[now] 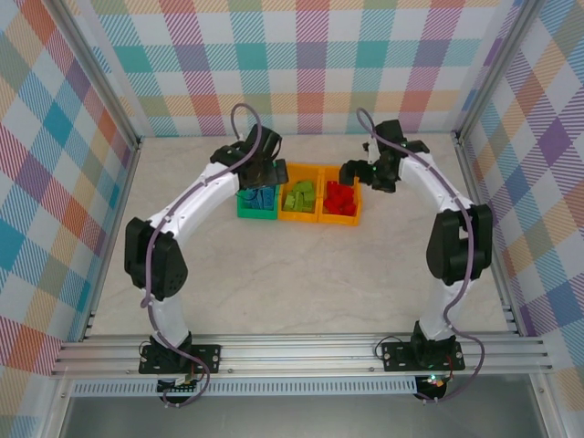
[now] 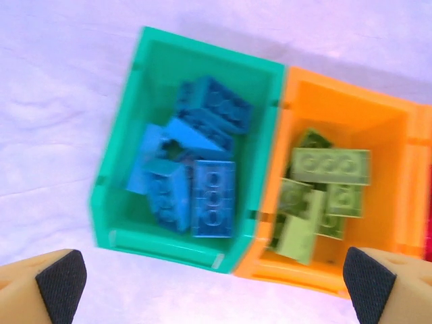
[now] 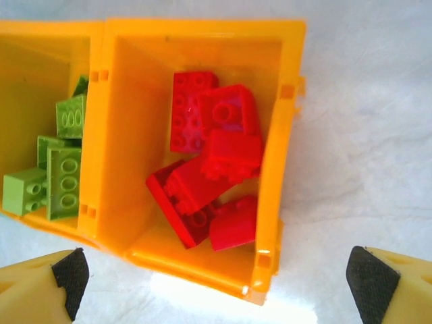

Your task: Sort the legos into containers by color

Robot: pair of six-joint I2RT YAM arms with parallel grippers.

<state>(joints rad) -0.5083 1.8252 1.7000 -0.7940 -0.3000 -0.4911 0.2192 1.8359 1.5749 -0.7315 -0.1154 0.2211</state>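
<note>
Three bins stand side by side at the back of the table: a green bin (image 1: 256, 203) with several blue legos (image 2: 202, 165), a middle orange bin (image 1: 300, 201) with lime green legos (image 2: 324, 185), and a right orange bin (image 1: 340, 203) with red legos (image 3: 209, 162). My left gripper (image 2: 216, 283) hovers open above the green bin, nothing between its fingers. My right gripper (image 3: 216, 287) hangs open over the red-filled bin (image 3: 270, 202), also empty. From above, the left gripper (image 1: 258, 169) sits over the green bin and the right gripper (image 1: 360, 173) beside the right bin.
The pale marble-look tabletop (image 1: 301, 274) spreads in front of the bins. Checked walls (image 1: 301, 55) and metal frame posts (image 1: 479, 192) close in the back and sides. A rail (image 1: 301, 351) carries both arm bases at the near edge.
</note>
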